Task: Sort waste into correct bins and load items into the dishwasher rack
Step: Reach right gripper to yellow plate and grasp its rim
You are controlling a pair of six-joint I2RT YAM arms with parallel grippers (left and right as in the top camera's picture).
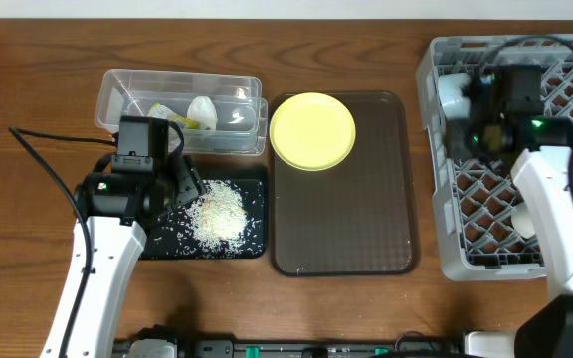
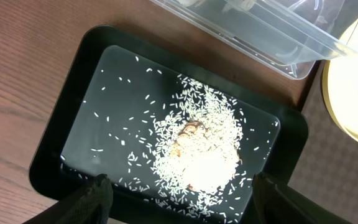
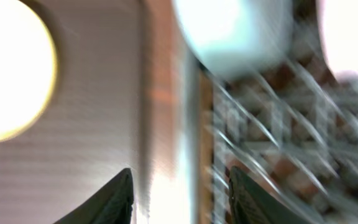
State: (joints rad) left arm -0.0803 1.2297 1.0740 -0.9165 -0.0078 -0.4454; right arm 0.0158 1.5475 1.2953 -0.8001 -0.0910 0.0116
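Observation:
The shallow black tray (image 1: 162,239) holds a pile of loose white rice (image 1: 217,211). My left gripper (image 1: 182,187) hangs open and empty over the tray's left part. In the left wrist view its fingers (image 2: 182,199) straddle the near rim of the tray (image 2: 73,93), just short of the rice (image 2: 201,152). The clear tub (image 1: 182,94) holds the green-and-yellow wrapper (image 1: 172,116) and crumpled white paper (image 1: 202,107). The yellow plate (image 1: 312,130) lies on the brown serving tray. My right gripper (image 1: 474,107) is open and empty over the grey rack (image 1: 436,199), beside a pale bowl (image 1: 453,91). The chopsticks are out of view.
The brown serving tray (image 1: 341,219) lies between the black tray and the rack. A second white dish (image 1: 525,219) sits in the rack, partly hidden by my right arm. The right wrist view is blurred and shows the plate (image 3: 11,68), a light blue bowl (image 3: 235,31) and rack lattice (image 3: 272,143).

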